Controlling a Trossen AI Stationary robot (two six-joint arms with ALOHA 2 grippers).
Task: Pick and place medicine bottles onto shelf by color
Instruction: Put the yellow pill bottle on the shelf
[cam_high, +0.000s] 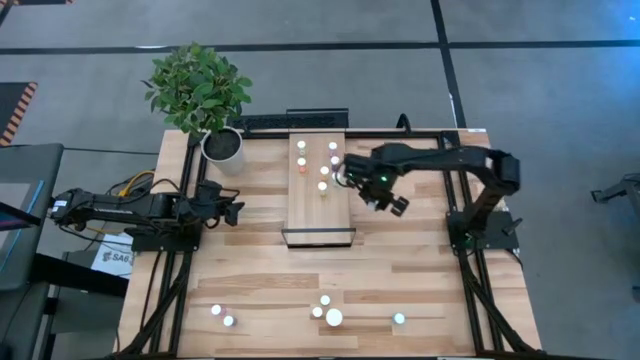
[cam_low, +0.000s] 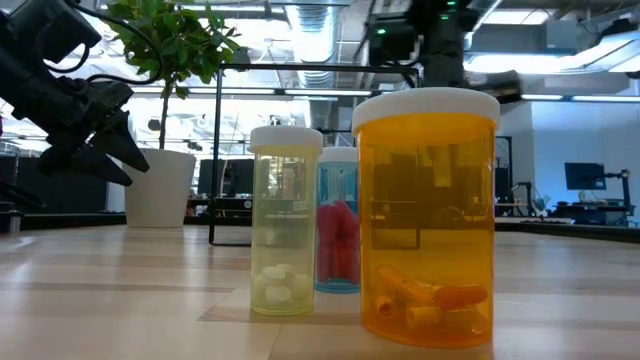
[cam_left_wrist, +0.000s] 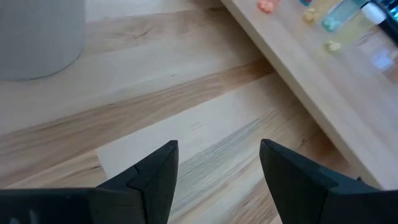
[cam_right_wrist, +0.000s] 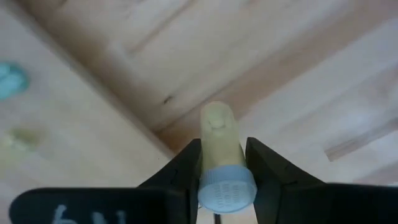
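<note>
The shelf (cam_high: 320, 190) lies at the table's middle, with several medicine bottles (cam_high: 324, 171) standing on its far half. My right gripper (cam_high: 352, 172) hangs at the shelf's right edge, pointing down and shut on a small yellow bottle (cam_right_wrist: 217, 134) with a white cap. More bottles stand near the table's front edge: a yellow one (cam_low: 285, 220), a teal one (cam_low: 338, 225) and a big orange one (cam_low: 427, 215). My left gripper (cam_high: 235, 210) waits open over the table's left side, with bare wood between its fingers (cam_left_wrist: 155, 180). My right gripper pinches the yellow bottle between its two fingers (cam_right_wrist: 181, 168), on the sides of the body just below the white cap (cam_right_wrist: 226, 186). The fingers come from above, pointing down. The bottle hangs upright, bottom down, lifted clear above the line where shelf and table meet.
A white plant pot (cam_high: 222, 145) with a leafy plant stands at the far left corner, close to my left arm. Loose bottles (cam_high: 222, 316) (cam_high: 399, 319) are spread along the front edge. Bare wood lies between the shelf and those bottles.
</note>
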